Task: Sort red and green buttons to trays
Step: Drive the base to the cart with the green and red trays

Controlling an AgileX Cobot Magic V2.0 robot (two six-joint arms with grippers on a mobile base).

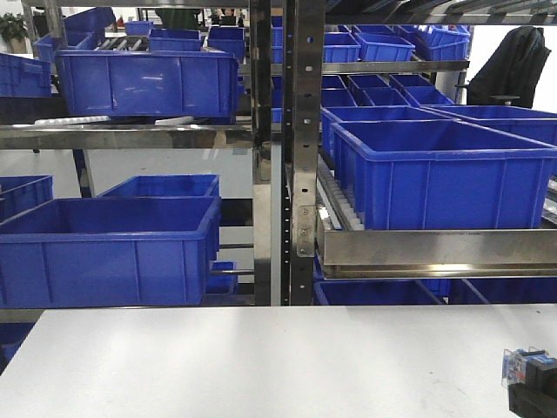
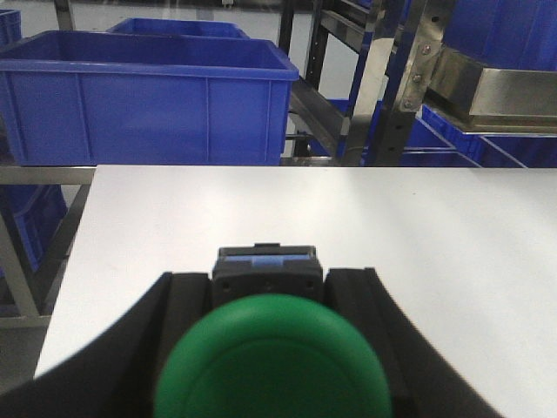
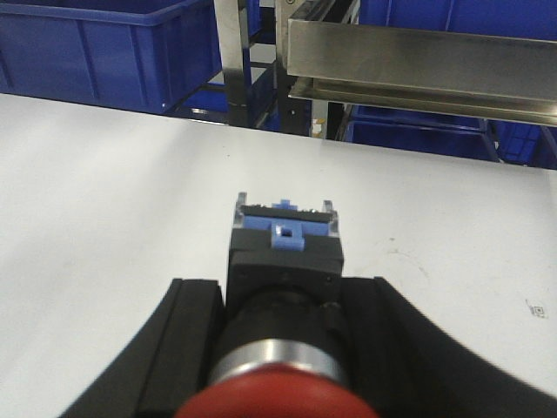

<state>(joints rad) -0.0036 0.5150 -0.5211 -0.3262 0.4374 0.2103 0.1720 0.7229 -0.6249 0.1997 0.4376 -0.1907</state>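
Left hand (image 2: 270,286): clamped on green button (image 2: 271,361). Right hand (image 3: 283,292): clamped on red button (image 3: 283,239), 5 o'clock in front view, over surface (image 3: 104,192). Trays unseen; both apparently undelivered, sorting outstanding.

No words, numbers, brand names or signs can be read. The blue crates (image 1: 435,174), metal racks (image 1: 305,131), green-capped button (image 2: 270,357) and red-capped button (image 3: 283,261) show no legible lettering. A tiny dark mark (image 3: 533,307) on the white table (image 3: 104,192) is too small to read.
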